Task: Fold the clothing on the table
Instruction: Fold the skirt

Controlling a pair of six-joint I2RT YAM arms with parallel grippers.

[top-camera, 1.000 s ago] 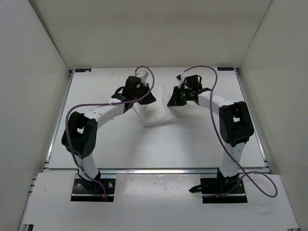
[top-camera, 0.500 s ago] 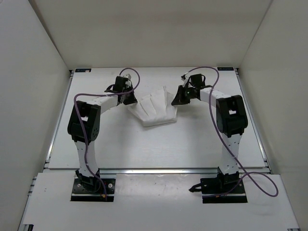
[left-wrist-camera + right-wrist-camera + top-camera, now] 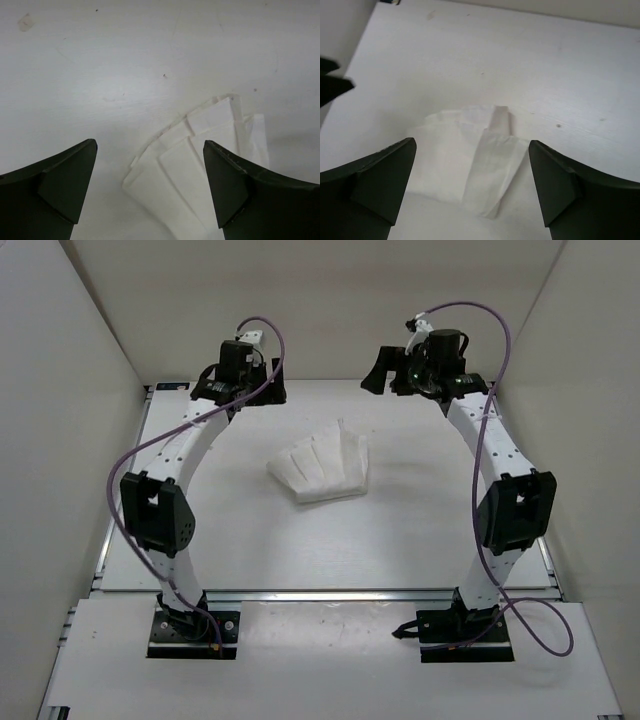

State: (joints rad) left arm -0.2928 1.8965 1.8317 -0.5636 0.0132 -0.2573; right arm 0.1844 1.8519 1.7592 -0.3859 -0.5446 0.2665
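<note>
Empty, spread wide: left claw (image 3: 149,145), right claw (image 3: 471,144). Below both, clothing (image 3: 322,468): thin, limp, likely light; pinch hem corners.

Both arms have lifted and drawn back toward the far edge of the worktop (image 3: 420,520); the left hand (image 3: 149,145) and right hand (image 3: 472,144), shut at the clothing's (image 3: 322,468) far corners a second ago, now gape wide, well above it; the clothing, narrower before, lies fanned out and uncovered.
</note>
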